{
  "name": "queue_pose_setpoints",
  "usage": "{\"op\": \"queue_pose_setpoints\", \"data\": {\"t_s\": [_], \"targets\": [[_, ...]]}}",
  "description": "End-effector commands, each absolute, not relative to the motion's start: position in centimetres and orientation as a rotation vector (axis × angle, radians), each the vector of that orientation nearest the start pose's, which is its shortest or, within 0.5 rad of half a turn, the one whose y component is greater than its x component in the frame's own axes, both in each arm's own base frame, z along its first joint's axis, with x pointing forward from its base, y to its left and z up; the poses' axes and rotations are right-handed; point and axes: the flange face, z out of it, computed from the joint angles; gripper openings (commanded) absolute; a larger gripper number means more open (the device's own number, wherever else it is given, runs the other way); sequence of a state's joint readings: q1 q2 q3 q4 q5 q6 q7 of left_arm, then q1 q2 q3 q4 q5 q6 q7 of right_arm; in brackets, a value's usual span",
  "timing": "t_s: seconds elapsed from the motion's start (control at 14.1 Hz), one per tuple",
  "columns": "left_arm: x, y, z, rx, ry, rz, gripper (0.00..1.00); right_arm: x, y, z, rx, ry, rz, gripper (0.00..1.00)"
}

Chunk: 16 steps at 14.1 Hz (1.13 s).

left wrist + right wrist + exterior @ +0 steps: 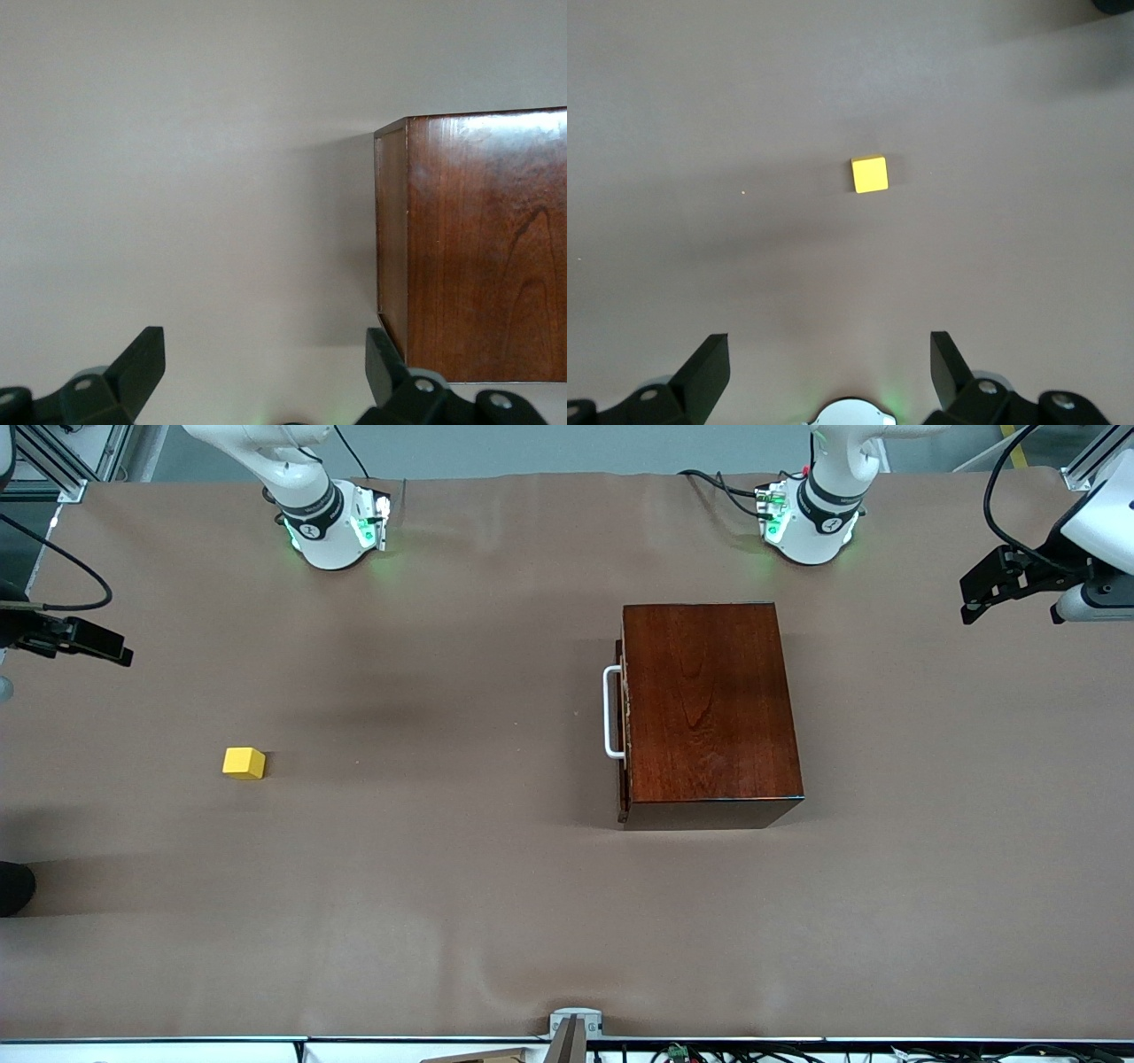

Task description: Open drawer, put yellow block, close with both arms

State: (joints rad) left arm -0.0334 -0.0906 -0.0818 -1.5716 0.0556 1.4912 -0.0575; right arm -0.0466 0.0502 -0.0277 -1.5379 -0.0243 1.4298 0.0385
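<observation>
The drawer (625,722) is seen shut in the mahogany box (709,708); the yellow block (244,763) lies well apart on the tabletop (496,903). Both the left hand (266,372) and right hand (830,372) are held wide open, empty. The box may be dragged if the white handle (611,713) is pulled unbraced.

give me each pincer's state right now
Left pincer: open, empty, up beside the box.
Right pincer: open, empty, over the table above the block.

The drawer (625,713) sits shut in its mahogany box (709,704); the yellow block (244,763) lies well apart toward the right arm's end.
</observation>
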Motion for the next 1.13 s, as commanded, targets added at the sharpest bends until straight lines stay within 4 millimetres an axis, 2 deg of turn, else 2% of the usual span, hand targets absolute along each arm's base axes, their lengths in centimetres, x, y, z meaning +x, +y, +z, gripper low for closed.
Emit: {"op": "queue_pose_setpoints", "data": {"t_s": [0.0,0.35,0.5,0.64,0.71,0.78,0.92,1.06], "targets": [[51.7,-5.5,67.0,-3.094,0.091,-0.024,1.00,55.7,-3.6,60.5,-3.141,0.151,0.230,1.00],[51.6,-5.8,67.2,-3.084,0.113,-0.030,1.00,56.9,-4.7,59.4,-3.103,0.170,0.204,1.00],[51.2,-7.6,67.3,-3.092,0.157,-0.011,1.00,57.1,-5.0,59.3,-3.107,0.178,0.200,1.00],[51.1,-11.9,66.5,-3.071,0.272,0.012,1.00,58.1,-5.2,57.8,-3.114,0.177,0.203,1.00],[50.9,-14.0,66.3,-3.068,0.322,0.016,1.00,58.5,-6.4,56.9,-3.106,0.205,0.214,1.00],[51.3,-15.9,65.5,-3.067,0.313,0.032,1.00,58.7,-7.4,56.6,-3.098,0.234,0.201,1.00],[51.7,-21.9,63.6,-3.080,0.244,0.067,1.00,58.7,-7.6,56.5,-3.100,0.234,0.203,1.00],[52.5,-26.2,61.8,-3.082,0.150,0.091,1.00,58.7,-7.5,56.5,-3.101,0.232,0.213,1.00]]}}
